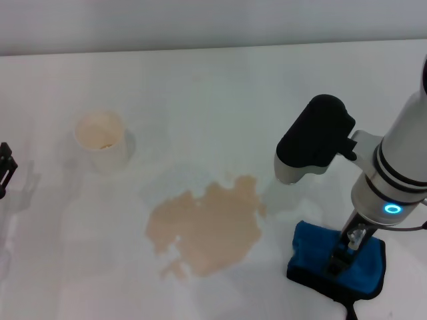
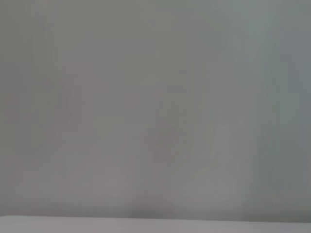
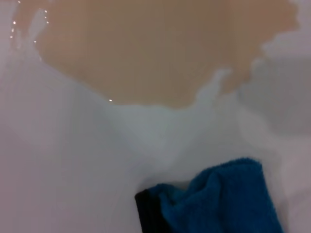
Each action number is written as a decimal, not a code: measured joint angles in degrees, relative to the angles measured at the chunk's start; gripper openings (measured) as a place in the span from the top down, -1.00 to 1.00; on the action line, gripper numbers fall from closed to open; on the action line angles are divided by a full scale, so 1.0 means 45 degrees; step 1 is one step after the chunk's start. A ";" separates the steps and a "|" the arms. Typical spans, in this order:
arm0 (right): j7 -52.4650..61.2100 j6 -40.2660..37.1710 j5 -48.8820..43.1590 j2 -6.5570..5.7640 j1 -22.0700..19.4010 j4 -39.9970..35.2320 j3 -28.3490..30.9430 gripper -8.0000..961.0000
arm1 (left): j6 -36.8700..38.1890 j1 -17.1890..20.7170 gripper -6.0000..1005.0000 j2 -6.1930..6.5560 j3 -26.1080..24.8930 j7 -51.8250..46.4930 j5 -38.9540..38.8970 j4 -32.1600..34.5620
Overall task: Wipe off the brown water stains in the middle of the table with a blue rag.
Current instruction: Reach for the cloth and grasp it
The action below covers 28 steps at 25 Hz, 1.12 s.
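The blue rag [image 1: 313, 257] lies nearest the camera, at the near right of the counter [image 1: 213, 87], with my right end effector [image 1: 341, 257] lowered onto it. The fingers reach down into the cloth and appear clamped on its upper fold; the contact itself is partly hidden by the wrist housing.

Layout, largest to smallest:
- The counter is a broad white surface carrying everything else.
- The brown water stains [image 1: 210, 227] form one tan blotch at mid-counter, wider than the rag. Its long axis runs roughly from near-left to far-right, with ragged lobes along the edge.
- The rag sits just beside the blotch on its right, apart from it. A strip of bare counter shows between them in the right wrist view.
- The rag is roughly square with no clear long axis. Its black loop tab [image 1: 348, 310] points toward the near edge.
- A cream paper cup [image 1: 101, 140] stands upright, well apart at far left.

My left end effector [image 1: 5, 170] is parked at the far left edge; I cannot tell its finger state.

Step in hand, by my judgement: securing the rag; no wiping has begun. The next move calls for dragging the rag leftward across the blotch, pressed flat.
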 joint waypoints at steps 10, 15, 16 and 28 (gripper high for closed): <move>0.0029 -0.0248 0.0243 0.0026 -0.0006 0.0311 -0.0001 -0.40 | -0.0167 -0.0022 -0.78 0.0015 -0.0052 0.0000 -0.0002 -0.0010; 0.0185 -0.0394 0.0232 0.0029 -0.0063 0.0242 -0.0014 -0.34 | -0.0175 -0.0019 -0.78 0.0020 0.0006 0.0001 -0.0003 -0.0018; 0.0186 -0.0395 0.0224 0.0030 -0.0065 0.0242 -0.0016 -0.31 | -0.0175 -0.0019 -0.78 0.0020 0.0000 0.0000 -0.0003 -0.0019; 0.0352 -0.0254 0.0180 0.0038 0.0031 0.0308 -0.0361 -0.09 | -0.0174 -0.0178 -0.78 0.0020 -0.0054 0.0000 -0.0018 -0.0020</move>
